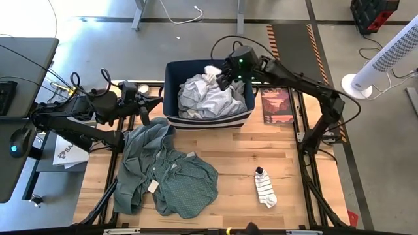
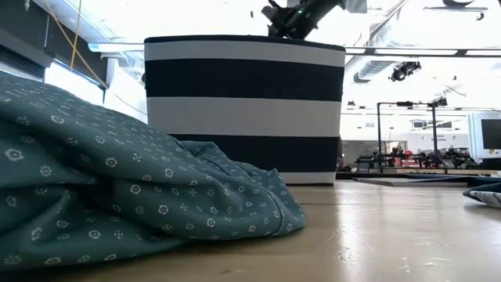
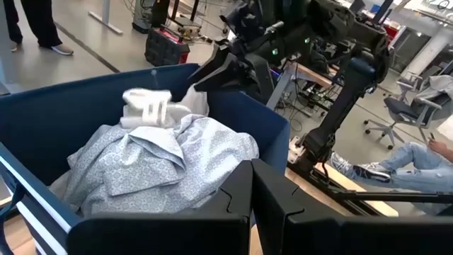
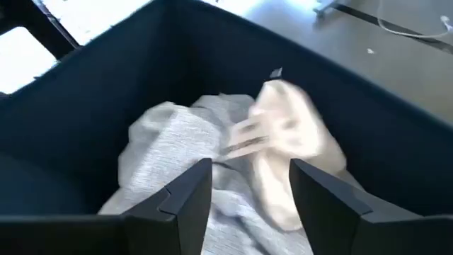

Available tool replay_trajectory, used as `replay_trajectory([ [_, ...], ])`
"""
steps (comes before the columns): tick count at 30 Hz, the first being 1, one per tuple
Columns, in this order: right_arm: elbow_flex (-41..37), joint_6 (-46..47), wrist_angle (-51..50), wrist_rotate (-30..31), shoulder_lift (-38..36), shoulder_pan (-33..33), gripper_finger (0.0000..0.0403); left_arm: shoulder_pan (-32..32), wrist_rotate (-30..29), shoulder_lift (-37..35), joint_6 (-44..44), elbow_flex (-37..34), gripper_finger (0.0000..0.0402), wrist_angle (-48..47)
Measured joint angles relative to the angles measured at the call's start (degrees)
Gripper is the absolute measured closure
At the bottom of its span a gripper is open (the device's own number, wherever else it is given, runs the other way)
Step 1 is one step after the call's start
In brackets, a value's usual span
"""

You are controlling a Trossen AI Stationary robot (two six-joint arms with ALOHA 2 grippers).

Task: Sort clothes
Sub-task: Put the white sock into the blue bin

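Blurred white item in bin; green shirt cut off by edge

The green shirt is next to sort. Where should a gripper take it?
Probably grip the green shirt at the raised, bunched folds near its middle, coming straight down from above: it lies spread flat on the table, so its edges offer little to pinch.

— How was the table laid out?
— A bin was set at its far edge, with shirts heaped inside and a small item on top. A garment was spread in front of the bin, toward the left.
— And to the right?
— A sock was laid there, well apart from the garment.
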Motion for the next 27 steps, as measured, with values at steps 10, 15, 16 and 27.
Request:
replay_trajectory([
  [10, 0.0, 0.74, -9.45, -11.57, -12.15, 6.08, 0.0213, 0.0, 0.04, 0.0, -0.02, 0.0, 0.0401, -0.28],
  [15, -1.64, 6.59, -14.95, -11.55, -18.39, 16.6, 0.0213, 0.02, 0.07, 0.0, -0.02, 0.0, 0.0401, -0.28],
  [16, -2.92, 7.83, -16.28, -10.88, -19.51, 19.07, 0.0213, 0.02, 0.07, 0.0, -0.04, 0.0, 0.0401, -0.26],
  [27, -33.29, 29.53, -18.17, -9.13, -29.27, 43.32, 0.0213, 0.02, 0.11, 0.38, 2.03, 0.0, 0.0401, -0.24],
])
